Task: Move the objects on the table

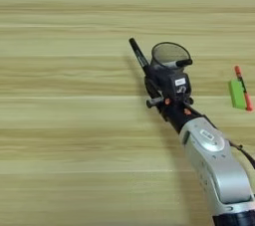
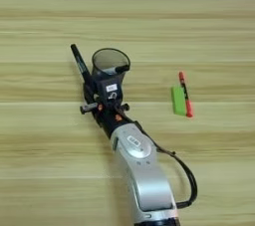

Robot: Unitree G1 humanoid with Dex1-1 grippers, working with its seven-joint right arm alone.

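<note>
Black marker [image 2: 79,63] sticks out up-left from the right gripper [image 2: 97,83], looks like the fingers are clamped on its lower end. Mesh pen cup [image 2: 110,60] sits just right of it, touching the gripper's top. Green block [image 2: 178,100] and red pen [image 2: 185,94] lie side by side, well off right on the wooden counter [image 2: 40,145]
</note>
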